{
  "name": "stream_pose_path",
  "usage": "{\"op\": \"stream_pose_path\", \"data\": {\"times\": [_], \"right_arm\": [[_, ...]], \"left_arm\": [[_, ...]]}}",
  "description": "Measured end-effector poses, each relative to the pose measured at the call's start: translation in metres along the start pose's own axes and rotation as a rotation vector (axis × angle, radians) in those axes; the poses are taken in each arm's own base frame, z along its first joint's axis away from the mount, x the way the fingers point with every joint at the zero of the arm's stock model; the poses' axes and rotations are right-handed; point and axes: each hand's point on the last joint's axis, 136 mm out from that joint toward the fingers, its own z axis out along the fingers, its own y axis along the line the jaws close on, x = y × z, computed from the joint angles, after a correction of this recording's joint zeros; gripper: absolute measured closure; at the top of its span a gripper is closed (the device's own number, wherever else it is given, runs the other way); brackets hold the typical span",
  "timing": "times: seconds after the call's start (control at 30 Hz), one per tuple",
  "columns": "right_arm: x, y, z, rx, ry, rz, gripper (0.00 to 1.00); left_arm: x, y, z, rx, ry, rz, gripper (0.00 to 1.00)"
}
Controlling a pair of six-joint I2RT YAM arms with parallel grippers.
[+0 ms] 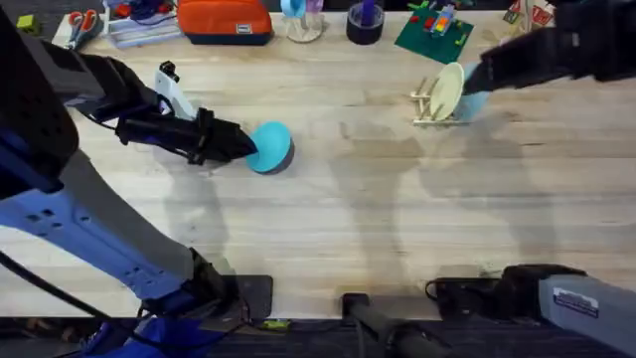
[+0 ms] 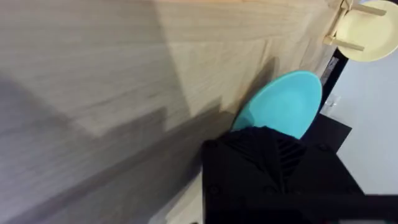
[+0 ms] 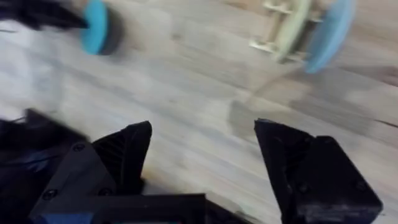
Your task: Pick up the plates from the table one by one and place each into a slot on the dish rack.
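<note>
nearest you, at the bottom of the overhead view, sit the two arm bases, with the large light wooden table [image 1: 338,209] of pale planks stretching away from them. your left gripper [image 1: 238,145] reaches out over the left half of the table, and its black fingers are closed on the edge of the small round bright turquoise plastic plate [image 1: 270,146]; the left wrist view shows the plate [image 2: 281,106] pinched at its near rim and tilted up off the wood, though whether its far edge touches the table you cannot tell. your right gripper [image 3: 202,155] has its jaws spread wide with nothing between them, hanging over bare planks.

farther out, on the right half, stands the small light-wood dish rack [image 1: 434,104] with thin upright dowels. a cream plastic plate [image 1: 448,89] stands on edge in one slot, and a pale blue plastic plate [image 1: 473,102] stands just beside it on the side toward the right arm.

so judge the job roughly two thirds done: two plates are racked and the turquoise one is in hand, well apart from the rack. what is left for you is to carry it across and seat it in a free slot.
</note>
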Motion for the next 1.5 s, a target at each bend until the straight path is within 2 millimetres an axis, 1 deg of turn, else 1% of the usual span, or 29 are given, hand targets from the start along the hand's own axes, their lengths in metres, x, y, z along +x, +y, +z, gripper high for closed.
{"op": "stream_pose_path", "data": {"times": [0.17, 0.3, 0.4, 0.53, 0.67, 0.8, 0.9, 1.0, 1.1, 1.3, 1.5], "right_arm": [[-0.014, 0.016, 0.027, -0.196, 0.047, 0.049, 0.008], [-0.026, 0.022, 0.049, -0.311, 0.078, 0.08, 0.008], [-0.033, 0.028, 0.068, -0.38, 0.102, 0.086, 0.008], [-0.041, 0.04, 0.096, -0.445, 0.142, 0.088, 0.007], [-0.046, 0.059, 0.128, -0.491, 0.185, 0.067, 0.008], [-0.046, 0.086, 0.157, -0.53, 0.219, 0.021, 0.007], [-0.045, 0.105, 0.175, -0.554, 0.239, -0.013, 0.007], [-0.043, 0.118, 0.19, -0.569, 0.257, -0.027, 0.007], [-0.039, 0.124, 0.204, -0.576, 0.281, -0.027, 0.007], [-0.031, 0.13, 0.23, -0.581, 0.32, -0.028, 0.007], [-0.032, 0.138, 0.243, -0.593, 0.31, -0.058, 0.007]], "left_arm": [[0.0, 0.0, 0.0, 0.0, 0.0, 0.0, 0.959], [0.0, 0.0, 0.0, 0.0, 0.0, 0.0, 0.959], [0.0, 0.0, 0.0, 0.0, 0.0, 0.0, 0.959], [0.0, 0.0, 0.0, 0.0, 0.0, 0.0, 0.959], [0.0, 0.0, 0.0, 0.0, 0.0, 0.0, 0.959], [0.0, 0.0, 0.0, 0.0, 0.0, 0.0, 0.959], [0.0, 0.0, 0.0, 0.0, 0.0, 0.0, 0.959], [0.0, 0.0, 0.0, 0.0, 0.0, 0.0, 0.959], [0.0, 0.0, 0.0, 0.0, 0.0, 0.0, 0.959], [0.0, 0.0, 0.0, 0.0, 0.0, 0.0, 0.96], [0.0, 0.0, 0.0, 0.0, 0.0, 0.0, 0.96]]}}
